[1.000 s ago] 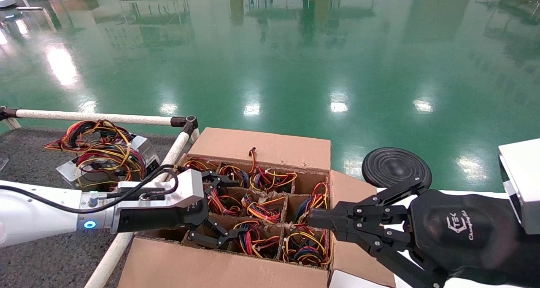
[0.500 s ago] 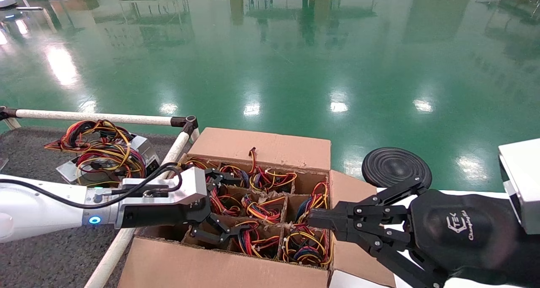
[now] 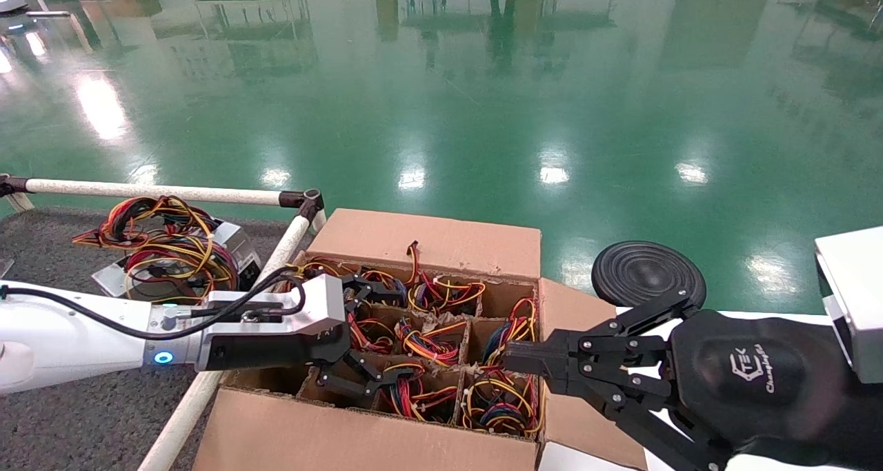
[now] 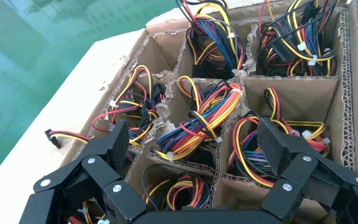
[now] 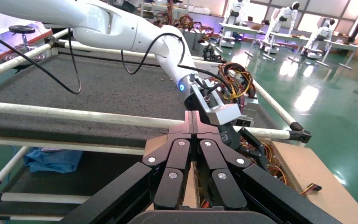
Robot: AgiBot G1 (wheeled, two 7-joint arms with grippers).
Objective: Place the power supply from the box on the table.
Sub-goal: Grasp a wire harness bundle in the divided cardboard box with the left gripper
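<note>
The left pincer (image 3: 369,336) hangs over the left side of the carton (image 3: 428,240), fingers spread wide, and nothing sits between them. In the left wrist view its two black fingertips (image 4: 272,142) straddle the divider grid (image 4: 233,84), with the cells of bundled wires just beyond and below the tips. A cell of red, yellow and blue wires (image 4: 200,123) lies directly ahead, between the two fingers, and another bundle (image 4: 249,151) sits just under the one fingertip. The power supplies in the carton show only as wire bundles (image 3: 421,343); their metal bodies are hidden down in the cells, so whether a fingertip touches any wire is not clear.

Behind the left pincer, across the white pipe rail (image 3: 286,247), a power supply (image 3: 231,243) already lies on the dark speckled tabletop (image 3: 83,416) under a heap of red, yellow and black wires (image 3: 162,240), well apart from the fingers.

The right pincer (image 3: 514,361) is parked at the carton's right edge, fingers pressed together, tips pointing at the near right cell and its yellow-and-blue bundle (image 3: 500,395). From the right wrist view those closed fingers (image 5: 193,126) point across at the left arm (image 5: 121,28). Behind the right pincer stands a round black disc (image 3: 648,271) at the edge of a white surface.
</note>
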